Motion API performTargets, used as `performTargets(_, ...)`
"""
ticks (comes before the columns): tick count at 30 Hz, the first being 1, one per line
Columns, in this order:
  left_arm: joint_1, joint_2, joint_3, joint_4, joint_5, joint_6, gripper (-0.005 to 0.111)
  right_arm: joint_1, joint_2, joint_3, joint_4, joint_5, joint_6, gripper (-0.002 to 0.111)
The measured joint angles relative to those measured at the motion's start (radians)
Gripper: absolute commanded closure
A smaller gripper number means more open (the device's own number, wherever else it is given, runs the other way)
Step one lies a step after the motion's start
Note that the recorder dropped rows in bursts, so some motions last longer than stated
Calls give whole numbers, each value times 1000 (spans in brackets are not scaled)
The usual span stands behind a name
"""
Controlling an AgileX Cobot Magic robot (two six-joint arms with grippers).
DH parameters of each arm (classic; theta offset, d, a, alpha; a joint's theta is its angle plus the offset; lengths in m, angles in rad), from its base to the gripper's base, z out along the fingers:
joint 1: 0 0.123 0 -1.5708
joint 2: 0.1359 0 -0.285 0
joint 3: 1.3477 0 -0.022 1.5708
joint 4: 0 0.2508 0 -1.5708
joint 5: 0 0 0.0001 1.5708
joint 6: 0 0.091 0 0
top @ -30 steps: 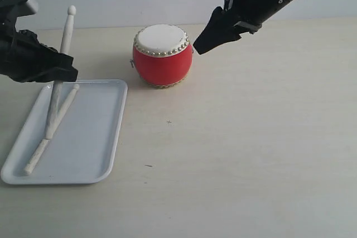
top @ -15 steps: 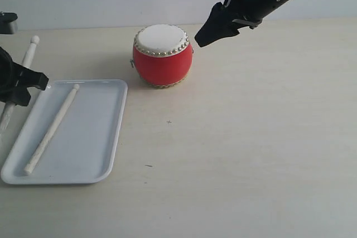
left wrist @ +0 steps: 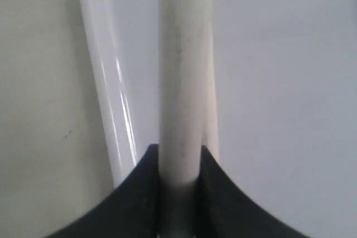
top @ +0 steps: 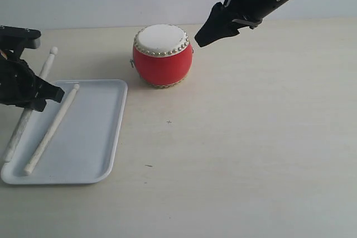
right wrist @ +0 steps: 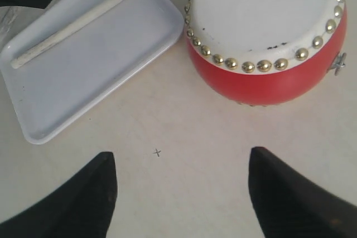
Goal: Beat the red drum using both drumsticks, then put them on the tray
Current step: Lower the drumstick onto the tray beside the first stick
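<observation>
Wooden and pale, the held drumstick (top: 19,129) slants across the outer rim of the tray (top: 117,132) in the exterior view. The second drumstick (top: 51,129) lies flat inside, and the red drum (top: 162,62) stands close beside the tray on the table (top: 251,137). Best to level the stick inside the rim before releasing. In the left wrist view, the left gripper (top: 34,94) is pinched tight on it. In the right wrist view, the right gripper (top: 207,36) is spread wide and empty.

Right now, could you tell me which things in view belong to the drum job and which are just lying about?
Job: red drum; tray; drumstick in the tray; second drumstick, held by the left gripper; right gripper, open.
Just there: table; small cross mark on it.
</observation>
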Motion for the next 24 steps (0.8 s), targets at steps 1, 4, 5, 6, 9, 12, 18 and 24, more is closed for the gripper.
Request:
performTargets(1, 0, 6, 0, 0, -9, 3, 107, 0, 0, 0, 0, 0, 0, 44)
performTargets(4, 0, 21, 0, 0, -18, 3, 107, 0, 0, 0, 0, 0, 0, 44)
performTargets(5, 0, 23, 0, 0, -18, 3, 107, 0, 0, 0, 0, 0, 0, 44)
performTargets(6, 0, 25, 0, -7, -18, 3, 107, 0, 0, 0, 0, 0, 0, 44)
performTargets(9, -3, 25, -6, -71, -5, 3, 107, 0, 0, 0, 0, 0, 0, 44)
performTargets(12, -30, 23, -27, -130, 39, 19, 107, 0, 0, 0, 0, 0, 0, 44)
performTargets(18, -128, 45, -54, -161, 66, 20, 107, 0, 0, 0, 0, -2, 10, 44)
performTargets(24, -175, 84, -100, -166, 75, -56, 107, 0, 0, 0, 0, -6, 16, 44)
